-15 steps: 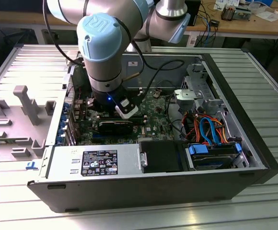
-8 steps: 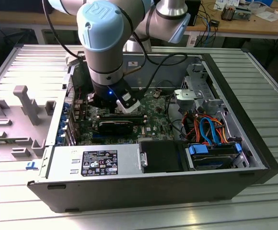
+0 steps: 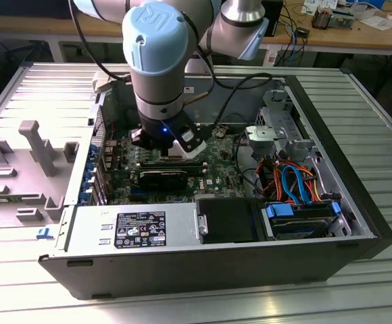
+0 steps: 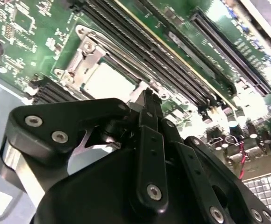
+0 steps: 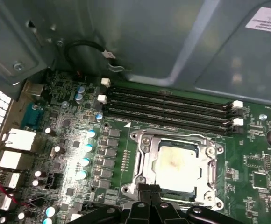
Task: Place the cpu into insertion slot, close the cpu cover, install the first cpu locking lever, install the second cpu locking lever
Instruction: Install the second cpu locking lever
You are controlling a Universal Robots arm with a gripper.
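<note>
The cpu (image 5: 175, 162), a pale silvery square, lies in the insertion slot (image 5: 140, 179) on the green motherboard. The cpu cover (image 5: 149, 154), a silvery frame, lies flat around the chip, which shows through its window. Thin wire levers (image 5: 213, 173) run along the frame's sides. My gripper (image 5: 145, 190) hovers at the socket's near edge, its black fingers pressed together, nothing visible between them. In the second wrist view the cpu (image 4: 108, 81) and cover (image 4: 82, 58) sit just beyond the gripper (image 4: 147, 99). In the exterior view the gripper (image 3: 176, 150) reaches down inside the open computer case.
Long black memory slots (image 5: 168, 105) run just past the socket. Capacitors (image 5: 86, 149) and rear ports (image 5: 18, 140) line one side. In the exterior view a power supply (image 3: 138, 226), drive bay (image 3: 301, 216) with orange and blue cables, and the case walls (image 3: 182, 273) hem in the arm.
</note>
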